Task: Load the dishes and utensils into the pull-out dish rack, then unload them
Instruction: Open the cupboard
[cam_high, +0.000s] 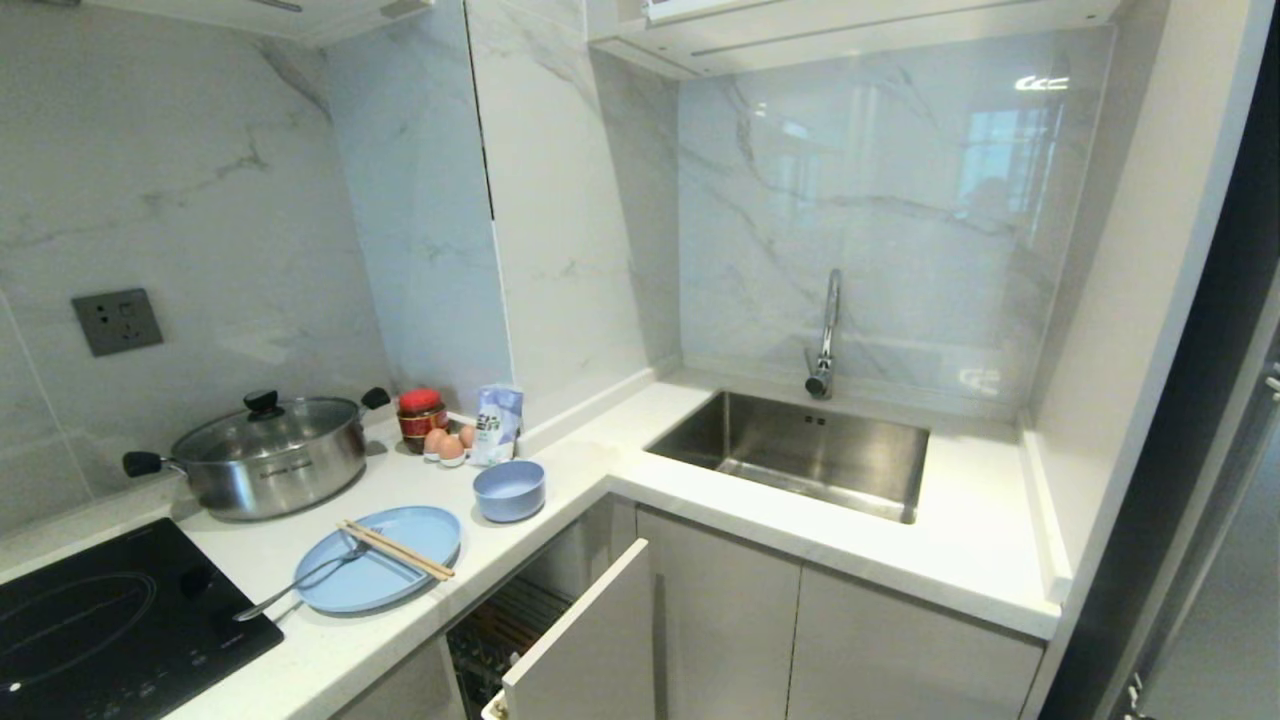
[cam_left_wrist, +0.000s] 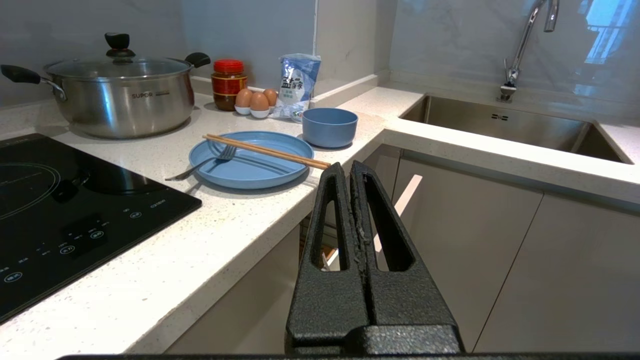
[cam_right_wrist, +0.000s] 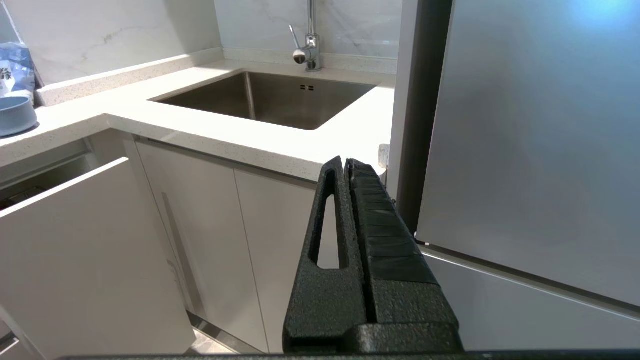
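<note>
A light blue plate (cam_high: 385, 560) (cam_left_wrist: 250, 162) lies on the white counter near its front edge. Wooden chopsticks (cam_high: 397, 550) (cam_left_wrist: 265, 150) and a silver fork (cam_high: 300, 585) (cam_left_wrist: 202, 164) rest across it. Behind it stands a light blue bowl (cam_high: 509, 489) (cam_left_wrist: 329, 127) (cam_right_wrist: 15, 115). Below the counter the pull-out dish rack (cam_high: 505, 630) is drawn partly out, its white front panel (cam_high: 590, 640) (cam_right_wrist: 75, 250) forward. My left gripper (cam_left_wrist: 346, 169) is shut and empty, level with the counter edge, short of the plate. My right gripper (cam_right_wrist: 345, 165) is shut and empty before the sink cabinet. Neither arm shows in the head view.
A steel pot with glass lid (cam_high: 265, 455), a red-lidded jar (cam_high: 421, 415), eggs (cam_high: 445, 445) and a blue packet (cam_high: 497, 422) stand at the back. A black hob (cam_high: 110, 615) lies left. The sink (cam_high: 800, 450) and tap (cam_high: 826, 335) lie right, a grey fridge door (cam_right_wrist: 530, 140) beyond.
</note>
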